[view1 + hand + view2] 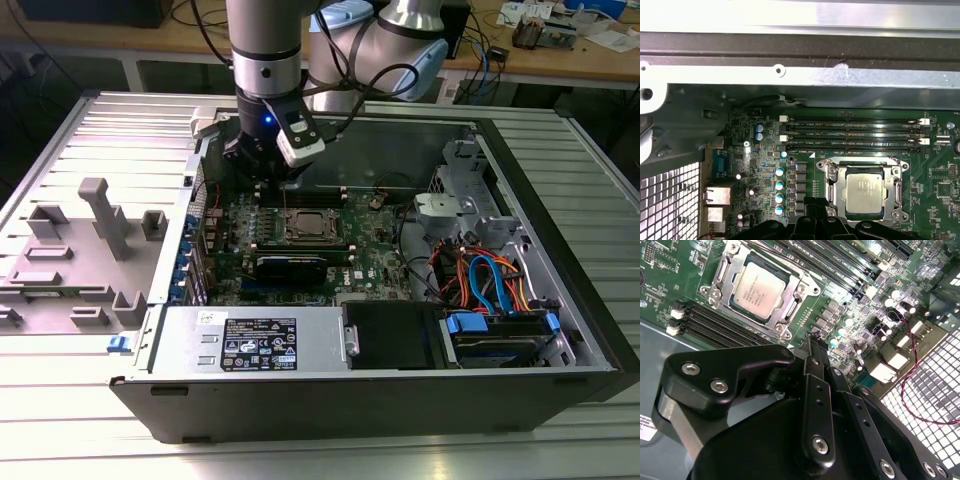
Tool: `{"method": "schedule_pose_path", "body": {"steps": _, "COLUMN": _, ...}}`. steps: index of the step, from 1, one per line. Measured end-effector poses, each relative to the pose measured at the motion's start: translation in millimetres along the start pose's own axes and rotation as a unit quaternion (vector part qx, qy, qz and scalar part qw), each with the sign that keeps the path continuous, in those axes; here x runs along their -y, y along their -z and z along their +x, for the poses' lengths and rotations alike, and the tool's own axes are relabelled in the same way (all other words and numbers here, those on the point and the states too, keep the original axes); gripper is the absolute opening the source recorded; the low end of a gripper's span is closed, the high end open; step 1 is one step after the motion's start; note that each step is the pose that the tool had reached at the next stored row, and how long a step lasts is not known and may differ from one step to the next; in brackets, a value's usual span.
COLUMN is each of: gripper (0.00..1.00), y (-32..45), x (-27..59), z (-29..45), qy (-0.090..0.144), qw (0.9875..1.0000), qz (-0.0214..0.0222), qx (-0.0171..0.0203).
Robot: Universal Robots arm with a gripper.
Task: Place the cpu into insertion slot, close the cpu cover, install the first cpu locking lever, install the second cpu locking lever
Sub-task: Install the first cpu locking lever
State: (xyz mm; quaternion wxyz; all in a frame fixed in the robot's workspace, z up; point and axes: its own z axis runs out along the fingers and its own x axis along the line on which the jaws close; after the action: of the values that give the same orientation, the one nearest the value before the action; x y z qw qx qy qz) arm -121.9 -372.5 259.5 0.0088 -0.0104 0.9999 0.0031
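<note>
While cpu (759,290) sits seated, gripper (815,347) hovers beside cpu cover (790,310).

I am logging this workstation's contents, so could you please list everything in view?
cpu: one, silver-grey, seated in the motherboard socket.
cpu cover: one, silvery frame, lying closed around the cpu.
motherboard: one, green, inside the case.
computer case: one, black and grey, open on the table.
power supply: one, silver, at the case's near edge.
drive cables: several, blue, orange and red, toward the exterior view's right.
grey fixture tray: one, at the exterior view's left.
claw: one, black, above the board beside the socket.
</note>
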Motion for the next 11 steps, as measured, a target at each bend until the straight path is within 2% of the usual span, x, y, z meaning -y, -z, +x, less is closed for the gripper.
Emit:
{"method": "schedule_pose_path", "body": {"steps": 7, "gripper": 0.11, "y": 0.1, "x": -2.7, "z": 5.7, "qy": 0.001, "qw": 1.0000, "qz": 0.0000, "qx": 0.0009}}
{"method": "schedule_pose_path", "body": {"steps": 9, "gripper": 0.11, "y": 0.0, "x": -10.5, "z": 5.5, "qy": 0.004, "qw": 1.0000, "qz": 0.0004, "qx": 0.0010}}
{"method": "schedule_pose_path", "body": {"steps": 11, "gripper": 0.11, "y": 0.1, "x": -12.5, "z": 5.5, "qy": 0.005, "qw": 1.0000, "qz": 0.0004, "qx": 0.0010}}
